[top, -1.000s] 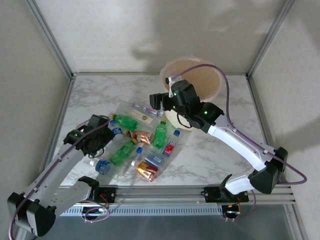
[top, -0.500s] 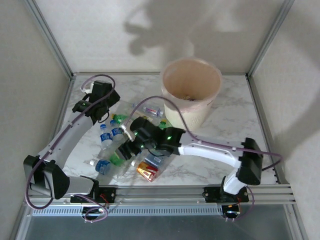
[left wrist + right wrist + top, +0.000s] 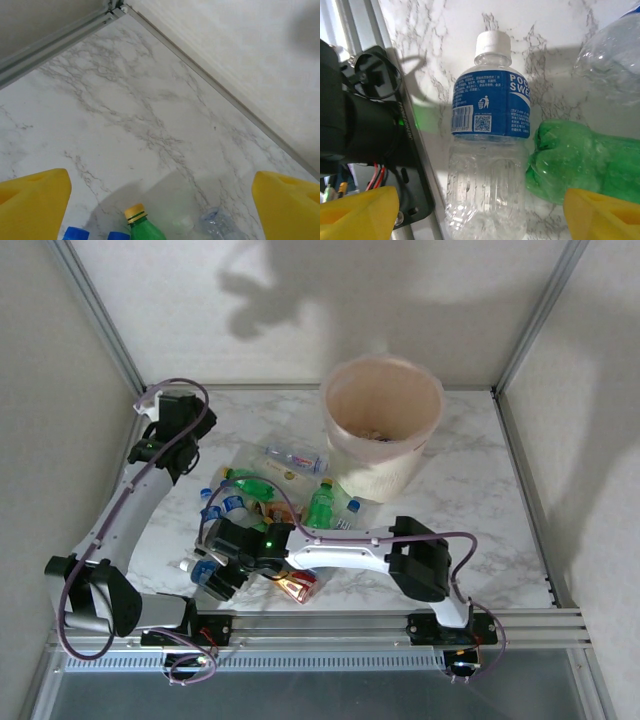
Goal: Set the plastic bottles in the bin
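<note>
**A:** How does the right gripper (image 3: 480,212) stand?

**B:** Its fingers are spread wide and grip nothing. Between them a clear bottle (image 3: 490,150) with a white cap and blue label lies on the bench (image 3: 445,40), with a crushed green bottle (image 3: 580,160) just beside it.

**A:** And the left gripper (image 3: 160,200)?

**B:** It is wide apart too and empty, over bare marble near the far left corner. A yellow-capped bottle (image 3: 142,225) shows at the bottom edge.

**A:** The bin (image 3: 385,465)?

**B:** It stands upright at the back. The other bottles (image 3: 270,490) lie scattered on the bench to its front left.
</note>
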You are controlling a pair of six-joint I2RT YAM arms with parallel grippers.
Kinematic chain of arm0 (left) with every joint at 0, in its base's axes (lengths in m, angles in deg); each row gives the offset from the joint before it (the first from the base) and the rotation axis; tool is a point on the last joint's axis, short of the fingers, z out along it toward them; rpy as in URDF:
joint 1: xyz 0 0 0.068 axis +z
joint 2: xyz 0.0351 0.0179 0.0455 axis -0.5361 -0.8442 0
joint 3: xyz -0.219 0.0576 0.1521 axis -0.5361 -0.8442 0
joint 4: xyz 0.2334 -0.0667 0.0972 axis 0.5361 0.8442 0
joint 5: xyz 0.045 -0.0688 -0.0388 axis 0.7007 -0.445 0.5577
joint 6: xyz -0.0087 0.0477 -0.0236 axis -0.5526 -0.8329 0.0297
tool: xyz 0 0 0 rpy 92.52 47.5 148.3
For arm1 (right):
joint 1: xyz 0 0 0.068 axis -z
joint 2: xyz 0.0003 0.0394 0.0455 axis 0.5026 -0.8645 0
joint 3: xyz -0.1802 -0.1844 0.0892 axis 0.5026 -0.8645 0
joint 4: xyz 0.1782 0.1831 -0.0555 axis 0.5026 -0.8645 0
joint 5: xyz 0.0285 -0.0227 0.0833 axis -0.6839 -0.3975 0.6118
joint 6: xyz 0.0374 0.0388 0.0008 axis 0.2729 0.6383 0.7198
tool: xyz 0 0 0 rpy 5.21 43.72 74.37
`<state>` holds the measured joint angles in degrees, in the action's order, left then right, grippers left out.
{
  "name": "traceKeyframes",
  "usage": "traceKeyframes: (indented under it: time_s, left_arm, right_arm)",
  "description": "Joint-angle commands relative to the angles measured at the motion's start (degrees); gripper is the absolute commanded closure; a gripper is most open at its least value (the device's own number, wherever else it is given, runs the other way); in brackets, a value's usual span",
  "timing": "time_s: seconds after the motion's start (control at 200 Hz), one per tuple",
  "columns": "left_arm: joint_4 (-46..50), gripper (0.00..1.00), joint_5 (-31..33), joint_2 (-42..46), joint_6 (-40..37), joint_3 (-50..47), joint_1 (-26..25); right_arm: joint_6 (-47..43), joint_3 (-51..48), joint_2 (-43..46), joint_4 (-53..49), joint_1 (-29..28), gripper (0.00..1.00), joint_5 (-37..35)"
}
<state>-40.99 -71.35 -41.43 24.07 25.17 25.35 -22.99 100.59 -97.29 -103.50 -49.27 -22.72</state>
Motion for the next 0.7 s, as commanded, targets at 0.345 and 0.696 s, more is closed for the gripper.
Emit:
traceKeyframes:
  time_s: [0.345, 0.696]
  left_arm:
    - [-2.68, 0.08, -4.09, 3.8, 0.26, -6.09, 2.21]
    - [-3.2, 0.08, -3.28, 4.37, 2.0, -8.82, 3.28]
  right_arm:
    - [-1.1, 8.39, -9.23, -6.09, -1.16, 0.15, -3.53]
    - [-0.76, 10.41, -13.32, -6.57, -2.08, 0.12, -5.53]
